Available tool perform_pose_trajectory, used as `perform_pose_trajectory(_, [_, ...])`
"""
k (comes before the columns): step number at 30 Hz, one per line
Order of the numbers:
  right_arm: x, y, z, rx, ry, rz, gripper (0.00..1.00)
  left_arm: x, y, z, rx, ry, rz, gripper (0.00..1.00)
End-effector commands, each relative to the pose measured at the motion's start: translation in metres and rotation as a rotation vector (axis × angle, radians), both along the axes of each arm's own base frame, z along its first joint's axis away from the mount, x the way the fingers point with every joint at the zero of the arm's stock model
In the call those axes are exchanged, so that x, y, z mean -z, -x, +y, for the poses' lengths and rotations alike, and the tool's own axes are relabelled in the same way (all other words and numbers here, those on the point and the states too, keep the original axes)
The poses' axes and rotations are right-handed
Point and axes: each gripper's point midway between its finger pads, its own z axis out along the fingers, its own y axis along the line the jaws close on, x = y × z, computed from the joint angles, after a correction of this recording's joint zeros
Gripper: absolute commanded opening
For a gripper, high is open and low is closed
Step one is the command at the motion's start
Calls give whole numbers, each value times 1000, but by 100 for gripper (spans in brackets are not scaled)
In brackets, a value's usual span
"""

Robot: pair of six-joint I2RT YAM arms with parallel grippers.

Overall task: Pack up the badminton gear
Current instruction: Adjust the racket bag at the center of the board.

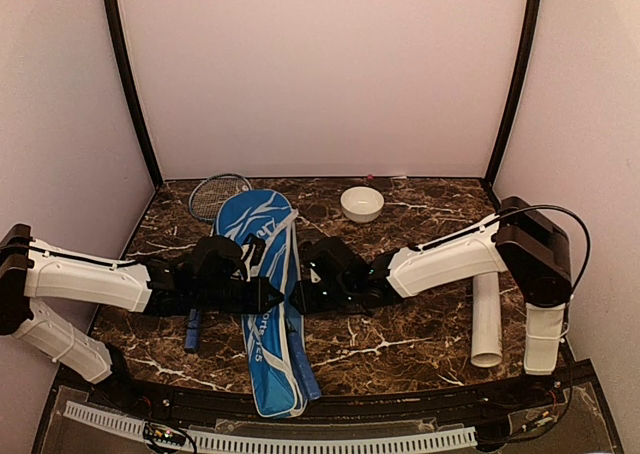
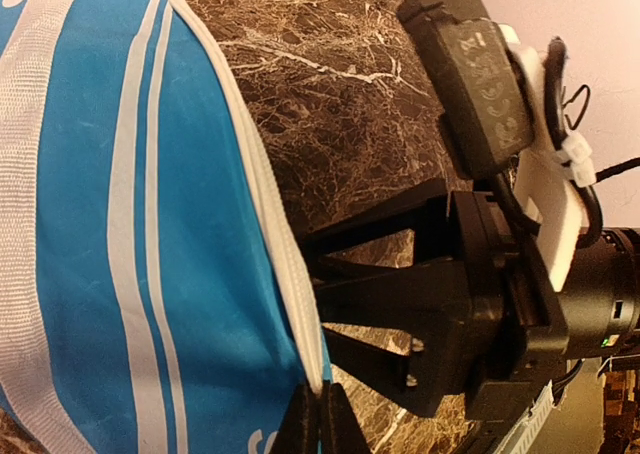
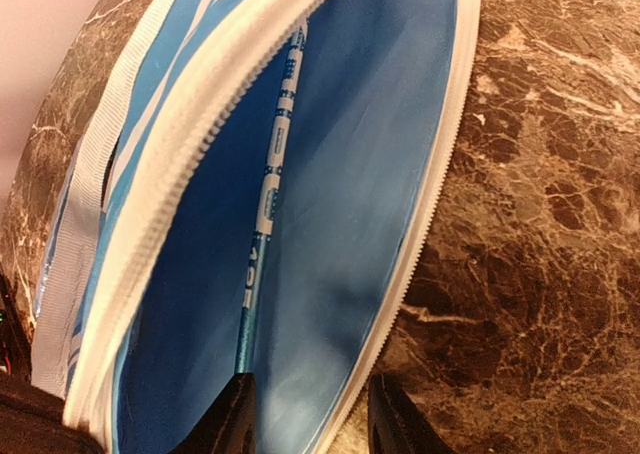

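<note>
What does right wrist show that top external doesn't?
Only right wrist: the inside of the racket cover, with a racket shaft lying in it, and the zipper teeth along the lifted flap. Only top external: the white bowl, the white tube, a second racket left of the cover, a blue handle sticking out of its near end. Both: the blue cover on the marble table, right gripper at its edge.

Dark brown white-veined marble tabletop [image 1: 420, 329] inside plain pale pinkish walls [image 1: 320, 74], black corner posts [image 1: 131, 84].
</note>
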Motion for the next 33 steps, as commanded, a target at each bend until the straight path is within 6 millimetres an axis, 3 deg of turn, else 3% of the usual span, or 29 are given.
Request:
perform_pose_trajectory(1, [0,-12,14,-2,3,-30,37,-7,0,1,2,27,-11,0])
perform_pose_trajectory(12, [27,-25,-7,113,118,-44,38,-9,1,0,3,34,-8,0])
perform_pose_trajectory(18, [37,-14,16,25,67,-2,33,-9,0,-2,6,37,-8,0])
perform_pose_trajectory(21, [39,-9,27,-6,43,7,27,-8,0,-2,5,37,-6,0])
perform_pose_trajectory(25, [40,-13,23,24,51,-3,0,-7,0,0,-1,35,-3,0])
perform_pose_trajectory(29, [20,-25,1,90,84,-66,0,-11,1,4,-11,34,-12,0])
perform_pose_trajectory(33, [-25,-36,-26,154,53,-134,0,-19,0,7,-17,44,-30,0])
